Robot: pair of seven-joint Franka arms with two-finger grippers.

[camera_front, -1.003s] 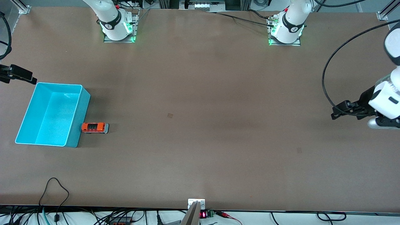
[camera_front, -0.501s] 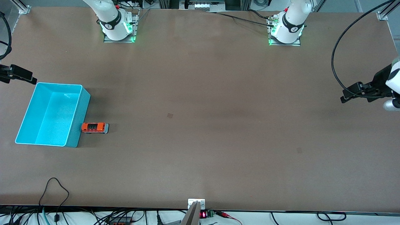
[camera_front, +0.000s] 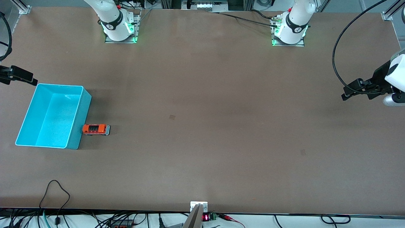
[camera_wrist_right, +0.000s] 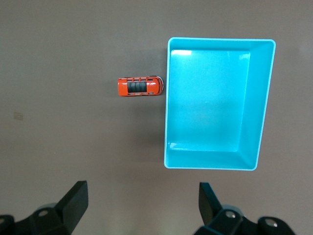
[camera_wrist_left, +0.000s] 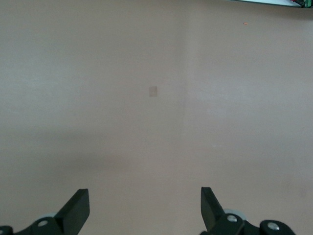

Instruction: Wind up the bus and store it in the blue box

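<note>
Left gripper shifted, jaws wide, empty.

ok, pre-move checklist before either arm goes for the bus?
1. Small orange toy bus upright on the brown table: ok.
2. Bus reachable from above, nothing over it: ok.
3. Bus clear of the cyan-blue plastic box: not ok, its end sits against the box wall.
4. Box interior free: ok.
5. Right pincer open, up at the right arm's end of the table: ok.
6. Left pincer open, over bare table at the left arm's end: ok.
</note>
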